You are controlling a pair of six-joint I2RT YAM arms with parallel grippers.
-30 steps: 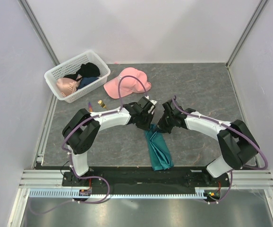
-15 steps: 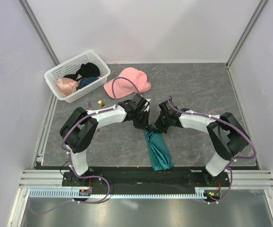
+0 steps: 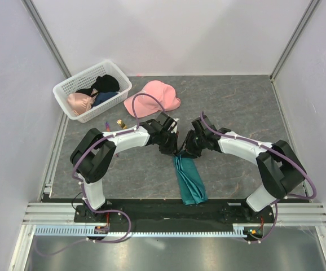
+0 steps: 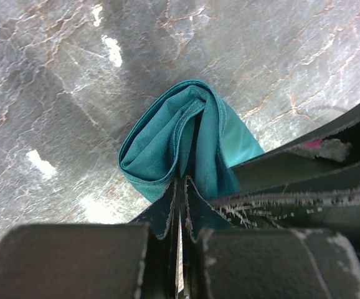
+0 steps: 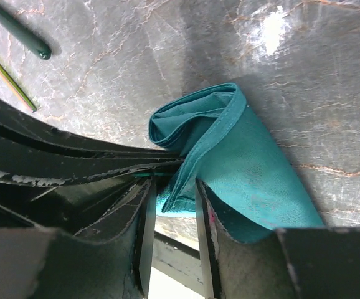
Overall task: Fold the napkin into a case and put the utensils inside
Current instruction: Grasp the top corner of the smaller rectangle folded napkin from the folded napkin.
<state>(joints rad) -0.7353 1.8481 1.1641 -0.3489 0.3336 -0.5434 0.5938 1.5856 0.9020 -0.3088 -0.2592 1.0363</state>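
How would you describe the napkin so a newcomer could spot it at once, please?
On the grey marbled table, look at the middle of the near edge. There lies the napkin, a long folded strip. Its teal-green colour sets it apart from the pink cap behind.

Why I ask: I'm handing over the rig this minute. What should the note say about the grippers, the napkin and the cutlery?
Left gripper: shut on the far end of the napkin.
Right gripper: open, with the napkin's edge between its fingers, not clamped.
Napkin: folded into a long strip, running from the grippers toward the near edge.
Cutlery: the fork and the thin piece lie by the basket, outside the napkin.
Done: the fold into a strip.
Left: finish the case and put both pieces inside.
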